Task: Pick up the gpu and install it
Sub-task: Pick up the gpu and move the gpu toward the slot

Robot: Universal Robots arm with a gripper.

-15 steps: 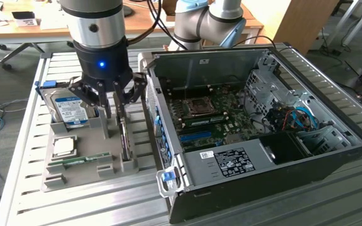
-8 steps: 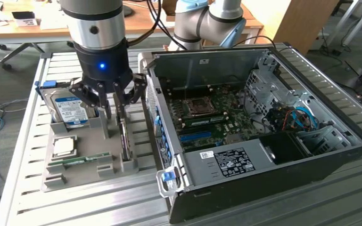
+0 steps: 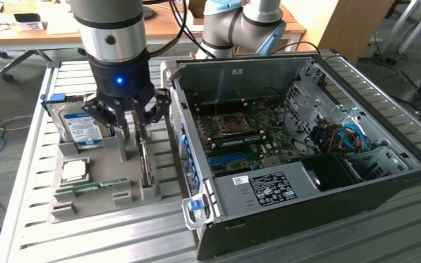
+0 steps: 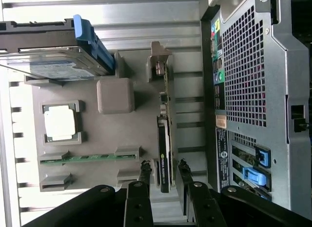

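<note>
Grey tray [image 3: 86,204] held the gpu [image 4: 164,139] upright on edge beside the computer case [image 3: 306,181], evidently to let fingers straddle it. Gripper [image 4: 163,167] hung over it, fingers [image 4: 145,172] partly spread either side, apparently not touching.

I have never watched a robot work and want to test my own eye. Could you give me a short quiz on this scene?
1. Fill in: the silver metal hard drive's label is white and ___.
2. True or false: the thin green-and-black graphics card stands on edge in the flat grey plastic tray.
3. The black gripper's fingers are: A) either side of the graphics card; B) around the hard drive; C) clamped on the tray.
Key: 1 blue; 2 true; 3 A.
</note>
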